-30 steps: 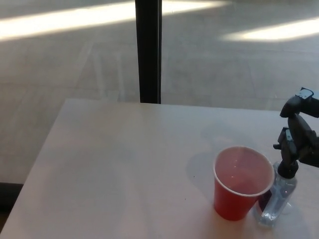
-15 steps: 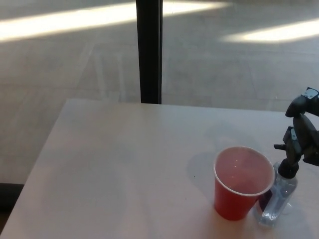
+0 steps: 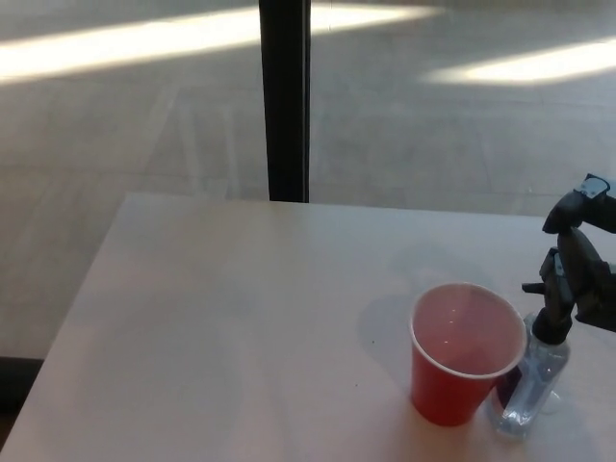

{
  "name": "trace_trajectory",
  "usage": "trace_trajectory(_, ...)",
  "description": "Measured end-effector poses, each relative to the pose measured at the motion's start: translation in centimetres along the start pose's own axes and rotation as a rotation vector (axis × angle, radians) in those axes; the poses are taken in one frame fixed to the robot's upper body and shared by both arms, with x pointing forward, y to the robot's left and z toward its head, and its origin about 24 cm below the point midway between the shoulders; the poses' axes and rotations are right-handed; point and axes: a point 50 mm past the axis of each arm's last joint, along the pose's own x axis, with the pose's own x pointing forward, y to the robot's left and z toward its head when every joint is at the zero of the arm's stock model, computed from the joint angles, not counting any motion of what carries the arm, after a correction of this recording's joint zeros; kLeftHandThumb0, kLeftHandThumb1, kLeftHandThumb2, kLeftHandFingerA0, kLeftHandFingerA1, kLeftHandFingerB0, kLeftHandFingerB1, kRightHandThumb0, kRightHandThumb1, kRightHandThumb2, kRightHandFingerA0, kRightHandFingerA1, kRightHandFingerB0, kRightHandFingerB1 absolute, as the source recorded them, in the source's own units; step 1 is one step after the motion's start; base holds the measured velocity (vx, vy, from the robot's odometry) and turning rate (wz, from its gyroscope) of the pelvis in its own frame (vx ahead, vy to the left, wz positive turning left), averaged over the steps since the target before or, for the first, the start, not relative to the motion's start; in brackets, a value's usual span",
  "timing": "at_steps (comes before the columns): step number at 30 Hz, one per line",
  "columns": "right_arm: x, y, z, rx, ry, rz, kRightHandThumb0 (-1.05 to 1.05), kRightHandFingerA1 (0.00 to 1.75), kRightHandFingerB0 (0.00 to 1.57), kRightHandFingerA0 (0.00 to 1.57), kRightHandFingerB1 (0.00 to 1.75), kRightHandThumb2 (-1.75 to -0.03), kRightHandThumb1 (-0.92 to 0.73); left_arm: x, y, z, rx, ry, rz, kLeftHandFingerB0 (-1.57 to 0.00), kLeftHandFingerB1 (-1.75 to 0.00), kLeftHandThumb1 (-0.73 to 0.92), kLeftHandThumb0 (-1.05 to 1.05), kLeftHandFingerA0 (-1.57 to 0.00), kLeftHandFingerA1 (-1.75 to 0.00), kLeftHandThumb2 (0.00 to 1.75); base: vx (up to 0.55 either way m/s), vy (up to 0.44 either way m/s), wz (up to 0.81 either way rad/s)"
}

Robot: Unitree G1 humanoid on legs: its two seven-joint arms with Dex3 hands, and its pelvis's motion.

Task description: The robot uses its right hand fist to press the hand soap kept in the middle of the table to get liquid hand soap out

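1. A clear plastic hand soap bottle with a black pump point(image 3: 534, 380) stands on the pale desk point(image 3: 241, 327), touching a red plastic cup point(image 3: 464, 354).
2. The right robot hand point(image 3: 580, 269) sits at the pump top, seemingly touching it; its finger state cannot be told.

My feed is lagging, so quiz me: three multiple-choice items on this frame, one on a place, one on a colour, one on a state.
1. Where is the soap bottle relative to the cup?
A. On the cup's left
B. Close on the cup's right
C. Inside the cup

2. What colour is the cup?
A. Red
B. Blue
C. White

3. How does the cup stand?
A. Tipped on its side
B. Upside down
C. Upright, mouth open

Answers: 1 B, the clear bottle stands by the cup's right side, under the right hand. 2 A, its wall and inside are red. 3 C, its round rim faces up on the table.
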Motion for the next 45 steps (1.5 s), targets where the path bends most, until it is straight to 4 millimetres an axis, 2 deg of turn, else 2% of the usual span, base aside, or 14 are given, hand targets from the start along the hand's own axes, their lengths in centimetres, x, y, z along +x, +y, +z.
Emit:
trace_trajectory(5,-0.2,-0.4,0.0,-0.020,-0.005,-0.004,-0.17,1.75,0.69,1.01,1.72,-1.27,-0.57,0.0,0.1,-0.2,0.001,0.004,0.003,-0.46,-0.73,0.44,-0.19,-0.65,-0.83,0.96,0.00,0.000,0.00)
trace_trajectory(10,-0.3,-0.7,-0.1,-0.027,-0.009,-0.003,-0.17,1.75,0.70,1.00,1.69,-1.26,-0.58,0.0,0.1,-0.6,0.001,0.025,0.004,-0.51,-0.75,0.45,-0.21,-0.70,-0.86,0.96,0.00,0.000,0.00)
trace_trajectory(12,-0.4,-0.8,-0.2,-0.028,-0.012,-0.001,-0.17,1.75,0.70,1.00,1.67,-1.26,-0.56,0.0,0.1,-0.6,0.001,0.025,0.004,-0.43,-0.72,0.45,-0.21,-0.69,-0.85,0.95,0.00,0.000,0.00)
trace_trajectory(13,-0.4,-0.8,-0.2,-0.029,-0.014,0.000,-0.19,1.75,0.75,0.98,1.61,-1.22,-0.59,0.0,0.0,-0.6,0.000,0.025,0.004,-0.44,-0.72,0.44,-0.22,-0.69,-0.85,0.96,0.00,0.000,0.00)
trace_trajectory(15,-0.4,-0.9,-0.3,-0.028,-0.019,0.001,-0.18,1.75,0.69,1.00,1.68,-1.23,-0.57,0.0,0.0,-0.6,0.002,0.025,0.004,-0.51,-0.77,0.44,-0.22,-0.71,-0.86,0.96,0.00,0.000,0.00)
trace_trajectory(17,-0.5,-0.9,-0.4,-0.029,-0.022,0.004,-0.18,1.75,0.75,0.99,1.58,-1.23,-0.57,0.0,0.0,-0.5,0.003,0.024,0.003,-0.49,-0.75,0.44,-0.22,-0.69,-0.86,0.97,0.00,0.000,0.00)
trace_trajectory(21,-0.6,-0.7,-0.5,-0.033,-0.023,0.008,-0.18,1.75,0.70,1.00,1.65,-1.24,-0.55,0.0,0.0,-0.5,0.004,0.023,0.003,-0.49,-0.75,0.44,-0.22,-0.68,-0.85,0.97,0.00,0.000,0.00)
trace_trajectory(22,-0.6,-0.6,-0.6,-0.034,-0.024,0.009,-0.18,1.75,0.71,1.01,1.67,-1.29,-0.52,0.0,0.0,-0.5,0.004,0.023,0.003,-0.44,-0.72,0.45,-0.23,-0.65,-0.82,0.96,0.00,0.000,0.00)
trace_trajectory(30,-0.7,-0.2,-0.9,-0.033,-0.030,0.014,-0.18,1.75,0.72,1.01,1.66,-1.31,-0.52,0.0,0.0,-0.5,0.001,0.024,0.005,-0.47,-0.74,0.45,-0.23,-0.73,-0.88,0.96,0.00,0.000,0.00)
trace_trajectory(35,-0.7,-0.1,-1.0,-0.037,-0.035,0.010,-0.18,1.75,0.71,1.02,1.69,-1.33,-0.50,0.0,0.0,-0.4,0.005,0.017,0.008,-0.44,-0.72,0.45,-0.22,-0.69,-0.85,0.96,0.00,0.000,0.00)
trace_trajectory(40,-0.8,-0.1,-1.1,-0.037,-0.040,0.005,-0.17,1.75,0.73,1.03,1.67,-1.27,-0.53,0.0,0.0,-0.5,0.004,0.024,0.012,-0.46,-0.73,0.45,-0.22,-0.69,-0.86,0.95,0.00,0.000,0.00)
trace_trajectory(42,-0.8,-0.2,-1.1,-0.037,-0.042,0.002,-0.18,1.75,0.79,1.02,1.62,-1.25,-0.55,0.0,0.0,-0.6,0.003,0.030,0.013,-0.45,-0.72,0.45,-0.22,-0.69,-0.83,0.95,0.00,0.000,0.00)
trace_trajectory(43,-0.8,-0.2,-1.1,-0.036,-0.043,0.001,-0.17,1.75,0.73,1.03,1.68,-1.25,-0.55,0.0,0.0,-0.6,0.004,0.031,0.013,-0.44,-0.72,0.45,-0.22,-0.69,-0.84,0.95,0.00,0.000,0.00)
trace_trajectory(45,-0.8,-0.3,-1.1,-0.035,-0.044,-0.001,-0.18,1.75,0.78,1.01,1.62,-1.24,-0.56,0.0,0.0,-0.7,0.004,0.033,0.013,-0.44,-0.72,0.45,-0.24,-0.68,-0.84,0.97,0.00,0.000,0.00)
